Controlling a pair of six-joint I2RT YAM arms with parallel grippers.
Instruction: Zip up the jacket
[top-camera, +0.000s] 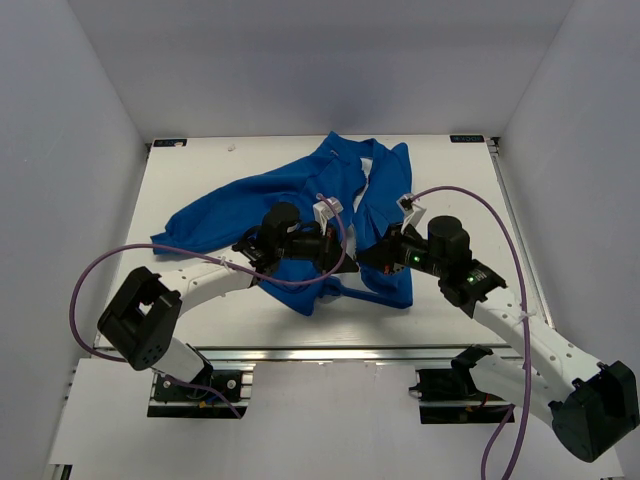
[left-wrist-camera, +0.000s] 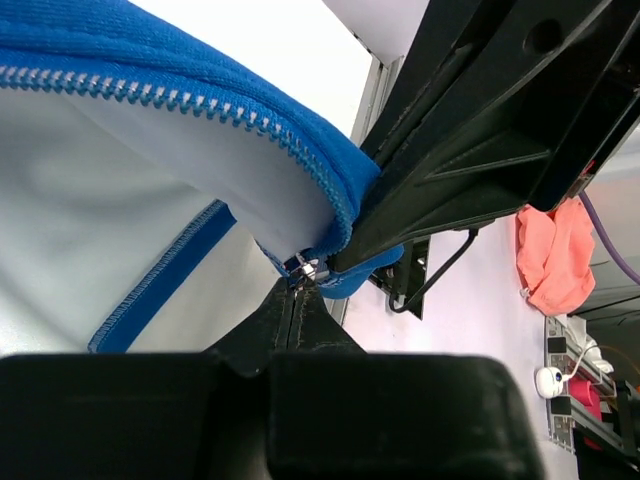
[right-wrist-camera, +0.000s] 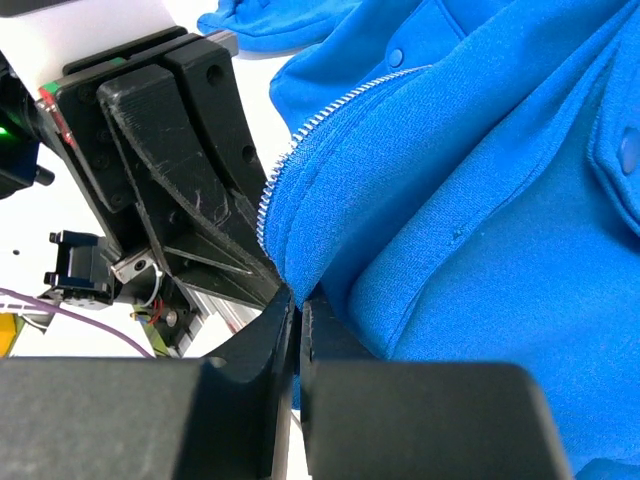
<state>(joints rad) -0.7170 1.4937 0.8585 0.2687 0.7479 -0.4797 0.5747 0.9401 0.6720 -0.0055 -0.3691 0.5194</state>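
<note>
Broadly, the white bench (top-camera: 470, 190) is carrying the jacket (top-camera: 290, 195), which is lying spread across its middle and far half. One sleeve is trailing out toward the left edge, the collar is pointing to the far side, and the front is lying open at the top. In the left wrist view the jacket's white lining (left-wrist-camera: 90, 200) is showing beneath the blue edge.

Both arms are reaching in to the garment's near hem, and their tips are meeting there almost nose to nose. The left claw (top-camera: 345, 262) is sitting with its two fingers pressed together. In its own camera the tips (left-wrist-camera: 298, 292) are nipping the bottom end of the zipper (left-wrist-camera: 180, 98), right at the small silver slider (left-wrist-camera: 303, 268). The right claw (top-camera: 368, 258) is likewise squeezed nearly flat. In the right wrist view its tips (right-wrist-camera: 297, 300) are pinching a fold of blue fabric at the lower edge, just beside the line of zipper teeth (right-wrist-camera: 300, 130) that is curving up and away. The left claw's black fingers (right-wrist-camera: 190, 170) are touching the same fold from the other side.
</note>
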